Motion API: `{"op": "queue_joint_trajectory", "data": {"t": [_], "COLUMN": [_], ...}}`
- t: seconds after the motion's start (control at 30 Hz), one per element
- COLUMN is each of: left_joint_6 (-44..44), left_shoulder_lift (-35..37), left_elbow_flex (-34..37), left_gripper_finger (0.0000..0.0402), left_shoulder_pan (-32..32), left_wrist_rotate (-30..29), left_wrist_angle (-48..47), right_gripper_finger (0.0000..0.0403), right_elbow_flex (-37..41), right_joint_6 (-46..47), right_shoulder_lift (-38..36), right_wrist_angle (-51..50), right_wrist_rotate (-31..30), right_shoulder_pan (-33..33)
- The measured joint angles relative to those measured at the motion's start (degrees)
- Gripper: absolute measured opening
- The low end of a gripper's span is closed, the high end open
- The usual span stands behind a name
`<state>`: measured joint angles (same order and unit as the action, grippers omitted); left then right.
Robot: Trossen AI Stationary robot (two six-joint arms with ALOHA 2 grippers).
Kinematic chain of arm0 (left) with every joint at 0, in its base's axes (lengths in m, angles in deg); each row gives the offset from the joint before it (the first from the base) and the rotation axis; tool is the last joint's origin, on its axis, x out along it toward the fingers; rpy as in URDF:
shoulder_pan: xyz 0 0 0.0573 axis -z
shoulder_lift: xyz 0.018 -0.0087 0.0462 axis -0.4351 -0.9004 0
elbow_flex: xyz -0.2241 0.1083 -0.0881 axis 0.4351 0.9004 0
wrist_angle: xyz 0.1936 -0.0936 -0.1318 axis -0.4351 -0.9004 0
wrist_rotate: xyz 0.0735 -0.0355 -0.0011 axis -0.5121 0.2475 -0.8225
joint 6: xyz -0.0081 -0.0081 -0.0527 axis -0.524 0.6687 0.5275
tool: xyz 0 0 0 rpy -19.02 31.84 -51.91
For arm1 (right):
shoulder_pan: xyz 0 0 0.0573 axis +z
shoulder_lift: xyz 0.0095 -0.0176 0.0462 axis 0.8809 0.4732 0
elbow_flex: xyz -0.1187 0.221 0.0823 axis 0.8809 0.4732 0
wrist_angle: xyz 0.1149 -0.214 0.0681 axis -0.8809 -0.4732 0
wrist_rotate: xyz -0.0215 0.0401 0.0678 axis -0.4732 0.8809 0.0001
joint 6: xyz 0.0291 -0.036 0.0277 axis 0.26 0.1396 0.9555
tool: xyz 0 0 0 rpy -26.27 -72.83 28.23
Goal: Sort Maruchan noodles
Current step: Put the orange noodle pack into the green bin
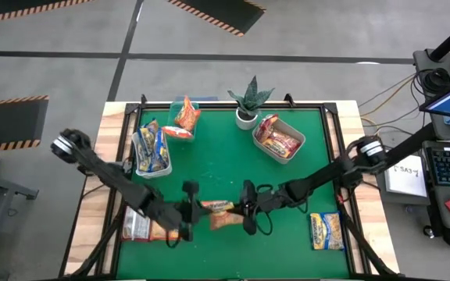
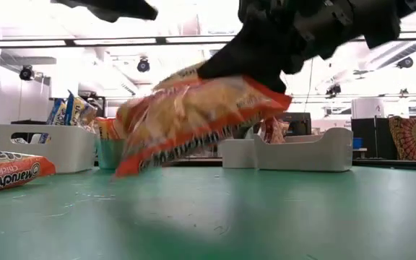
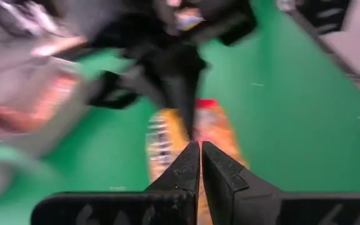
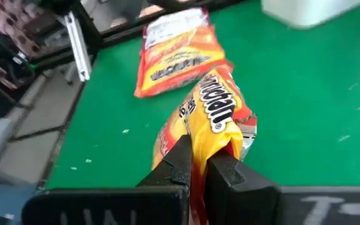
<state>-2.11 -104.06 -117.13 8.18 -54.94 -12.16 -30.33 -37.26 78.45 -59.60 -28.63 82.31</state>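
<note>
bare mat [image 1: 225, 168] centre, bins [image 1: 278, 139] behind

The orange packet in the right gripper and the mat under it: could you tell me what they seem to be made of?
Orange packet: thin glossy plastic film, apparently; it crumples where the right gripper pinches it, fingers shut on it.
Mat: green and matte, likely felt or rubber; the look leaves that open.

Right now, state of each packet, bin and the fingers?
Orange packet: pinched at one end by right fingers, tilted in the low view.
Left fingers: shut, empty, over the same packet.
Packet at front left: flat on mat.
Yellow packet: flat on mat.
Left bin: holds upright packets.
Right bin: holds red packets.
</note>
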Motion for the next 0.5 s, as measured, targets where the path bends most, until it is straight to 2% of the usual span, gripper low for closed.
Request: {"op": "queue_joint_trajectory", "data": {"t": [0.1,0.3,0.5], "left_joint_6": [-3.57,-8.27,-13.32], "left_shoulder_lift": [5.97,16.15,22.72], "left_elbow_flex": [0.00,0.00,0.00], "left_gripper_finger": [0.0000,0.0000,0.0000], "left_shoulder_pan": [-3.19,-13.17,-27.45], "left_wrist_rotate": [-1.65,-1.08,8.62], "left_wrist_angle": [-4.61,-11.42,-15.54], "right_gripper_finger": [0.0009,0.0009,0.0009], "right_elbow_flex": [0.00,0.02,0.02], "right_joint_6": [-3.82,-9.46,-13.79], "right_shoulder_lift": [-2.83,-10.10,-16.75], "right_wrist_angle": [-1.86,-6.75,-8.70], "right_wrist_rotate": [-0.06,-0.02,0.47], "right_shoulder_pan": [-1.49,-5.74,-11.87]}}
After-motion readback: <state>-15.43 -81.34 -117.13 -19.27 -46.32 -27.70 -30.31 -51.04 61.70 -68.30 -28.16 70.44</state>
